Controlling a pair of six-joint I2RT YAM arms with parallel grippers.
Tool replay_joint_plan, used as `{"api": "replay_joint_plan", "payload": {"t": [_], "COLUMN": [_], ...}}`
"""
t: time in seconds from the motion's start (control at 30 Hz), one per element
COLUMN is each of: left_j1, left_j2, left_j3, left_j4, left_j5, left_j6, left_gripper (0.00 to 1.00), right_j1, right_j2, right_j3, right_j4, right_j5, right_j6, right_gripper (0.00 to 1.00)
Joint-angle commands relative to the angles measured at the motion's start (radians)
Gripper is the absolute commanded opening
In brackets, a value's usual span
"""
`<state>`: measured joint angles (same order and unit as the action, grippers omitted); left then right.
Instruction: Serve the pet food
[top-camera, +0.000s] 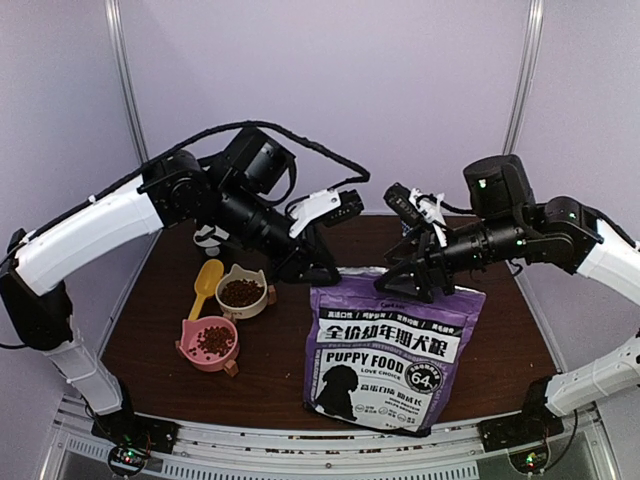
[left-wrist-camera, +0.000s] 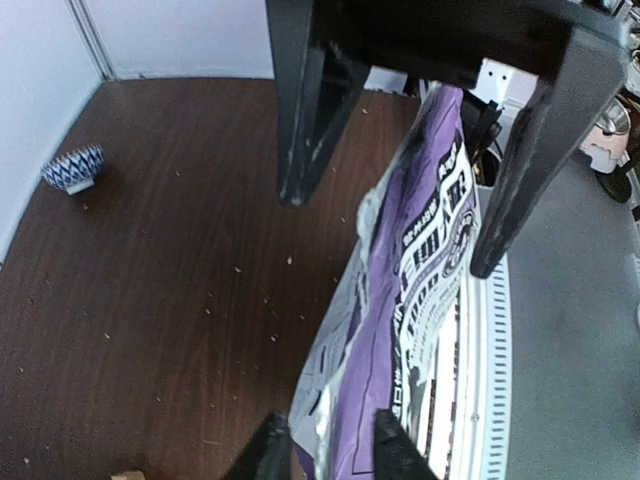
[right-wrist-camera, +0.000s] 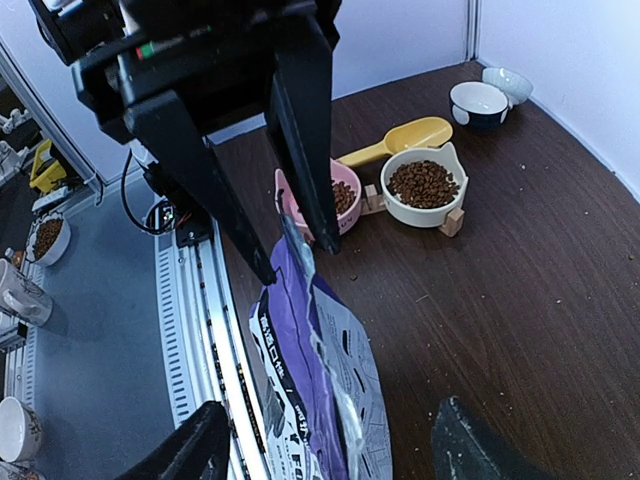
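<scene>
The pet food shows as dark kibble in a white bowl (top-camera: 241, 292) (right-wrist-camera: 424, 182) and in a pink bowl (top-camera: 214, 340) (right-wrist-camera: 345, 196). A purple-and-white bag (top-camera: 395, 350) stands at the table's front, its top torn open. My left gripper (top-camera: 318, 270) (left-wrist-camera: 328, 420) sits at the bag's top left corner, its fingers a little apart with the bag's rim (left-wrist-camera: 370, 330) between them. At the middle of the top edge my right gripper (top-camera: 425, 285) (right-wrist-camera: 332, 408) is open wide, straddling the bag (right-wrist-camera: 310, 350) without touching it.
A yellow scoop (top-camera: 205, 285) (right-wrist-camera: 400, 140) lies behind the pink bowl, beside the white one. A dark spotted bowl (right-wrist-camera: 478, 102) and a small pale one (right-wrist-camera: 505, 80) stand near the back wall, as does a blue-patterned bowl (left-wrist-camera: 72, 167). Crumbs dot the brown table (left-wrist-camera: 180, 300).
</scene>
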<state>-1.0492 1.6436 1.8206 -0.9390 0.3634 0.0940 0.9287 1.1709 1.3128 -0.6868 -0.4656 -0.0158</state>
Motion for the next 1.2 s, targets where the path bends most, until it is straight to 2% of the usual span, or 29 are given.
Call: {"api": "replay_joint_plan", "payload": {"t": [0.0,0.07,0.2,0.43,0.47,0.53,0.57,0.6,0.77,0.9,1.03,1.1,1.17], "left_j1": [0.048,0.079,0.12,0.188,0.194,0.209,0.214,0.222,0.242,0.249,0.253,0.254,0.256], "left_j2": [-0.164,-0.234,-0.352,-0.473,-0.486,-0.511,-0.519,-0.527,-0.547,-0.552,-0.553,-0.552,-0.552], "left_j3": [-0.176,-0.295,-0.451,-0.591,-0.603,-0.617,-0.621,-0.626,-0.633,-0.633,-0.637,-0.639,-0.639], "left_j4": [0.28,0.355,0.457,0.505,0.511,0.515,0.516,0.516,0.51,0.498,0.499,0.499,0.497], "left_j5": [-0.001,0.019,0.039,0.004,0.0,-0.008,-0.013,-0.016,-0.018,-0.021,-0.019,-0.017,-0.018], "left_j6": [-0.083,-0.121,-0.187,-0.264,-0.268,-0.274,-0.275,-0.276,-0.274,-0.269,-0.268,-0.266,-0.266], "left_gripper": [0.39,0.47,0.56,0.59,0.6,0.6,0.6,0.6,0.6,0.61,0.61,0.61,0.61], "right_j1": [0.017,0.024,0.027,0.052,0.058,0.068,0.069,0.07,0.072,0.071,0.07,0.069,0.068], "right_j2": [0.027,0.047,0.106,0.242,0.257,0.284,0.295,0.299,0.289,0.265,0.226,0.206,0.188], "right_j3": [0.04,0.047,0.09,0.223,0.239,0.269,0.279,0.286,0.295,0.294,0.271,0.256,0.244], "right_j4": [-0.003,0.008,-0.015,-0.146,-0.167,-0.203,-0.217,-0.221,-0.241,-0.3,-0.35,-0.365,-0.38], "right_j5": [0.022,0.026,0.043,0.01,0.009,0.019,0.026,0.038,0.099,0.157,0.215,0.235,0.259], "right_j6": [-0.018,-0.029,-0.06,-0.138,-0.154,-0.17,-0.174,-0.177,-0.183,-0.189,-0.186,-0.185,-0.181], "right_gripper": [0.69,0.69,0.69,0.53,0.47,0.22,0.06,0.0,0.0,0.18,0.3,0.28,0.2]}}
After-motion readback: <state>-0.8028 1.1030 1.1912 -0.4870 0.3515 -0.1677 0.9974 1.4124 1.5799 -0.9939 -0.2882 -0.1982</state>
